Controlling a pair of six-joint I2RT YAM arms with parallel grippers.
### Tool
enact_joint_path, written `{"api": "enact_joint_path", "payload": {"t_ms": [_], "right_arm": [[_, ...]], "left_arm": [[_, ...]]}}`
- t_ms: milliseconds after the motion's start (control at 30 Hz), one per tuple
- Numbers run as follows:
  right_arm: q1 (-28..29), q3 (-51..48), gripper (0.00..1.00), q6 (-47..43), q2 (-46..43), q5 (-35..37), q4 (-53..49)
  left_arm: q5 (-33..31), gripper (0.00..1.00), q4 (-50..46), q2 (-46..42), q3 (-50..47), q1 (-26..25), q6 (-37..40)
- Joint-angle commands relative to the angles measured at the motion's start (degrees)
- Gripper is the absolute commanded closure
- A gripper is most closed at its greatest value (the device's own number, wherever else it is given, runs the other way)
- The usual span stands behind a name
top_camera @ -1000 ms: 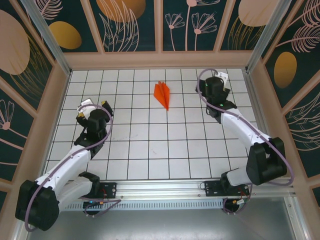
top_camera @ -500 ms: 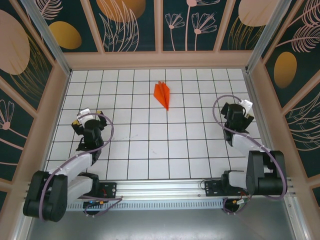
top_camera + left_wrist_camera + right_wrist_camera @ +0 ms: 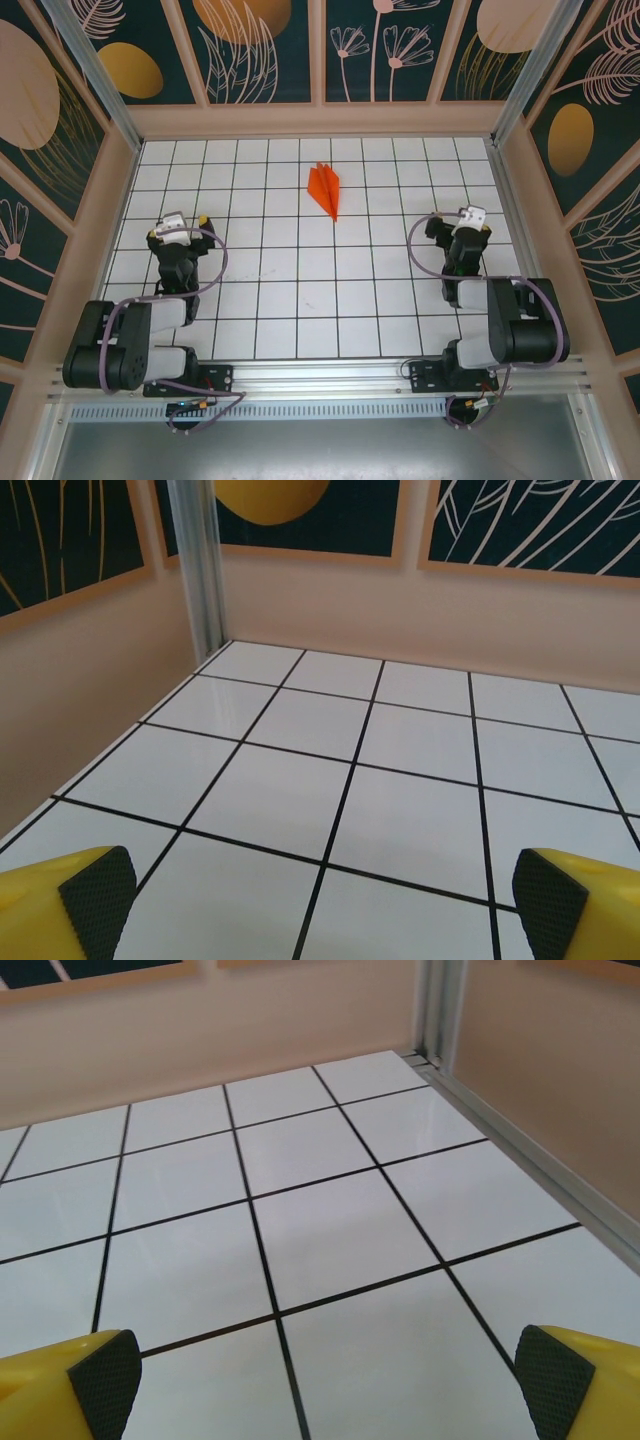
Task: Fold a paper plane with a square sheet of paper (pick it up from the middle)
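The square sheet of paper lies folded into an orange paper plane (image 3: 325,188), a narrow dart with a centre ridge. It rests on the white grid table (image 3: 300,290) at the far centre, nose pointing toward the near right. My left gripper (image 3: 178,226) is drawn back at the near left, far from the plane. Its jaws stand open and empty (image 3: 320,905), with the black pads (image 3: 97,895) wide apart over bare tiles. My right gripper (image 3: 457,222) is drawn back at the near right, also open and empty (image 3: 320,1385), its pads (image 3: 550,1385) wide apart.
Beige walls (image 3: 320,120) with dark patterned panels fence the table on three sides. A metal post (image 3: 195,570) stands at the far left corner. A metal rail (image 3: 520,1160) runs along the right wall. Both arm bases sit on the near rail (image 3: 330,378).
The right arm has pulled back toward its base and lowered its gripper, while the left gripper has sunk a little, almost in place. The paper plane has stayed where it was. Both grippers stayed open.
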Motion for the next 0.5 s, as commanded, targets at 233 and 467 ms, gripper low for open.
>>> {"api": "enact_joint_path", "payload": {"t_ms": [233, 467], "right_arm": [[-0.69, -3.2, 0.01, -1.9, 6.88, -6.73, 17.95], [-1.43, -2.8, 0.01, -0.96, 6.63, -7.24, 16.32]], "left_arm": [[7.22, 0.01, 15.8, 11.3, 0.4, 2.04, 0.13], [5.3, 0.01, 14.16, 11.6, 1.53, 2.15, -0.09]]}}
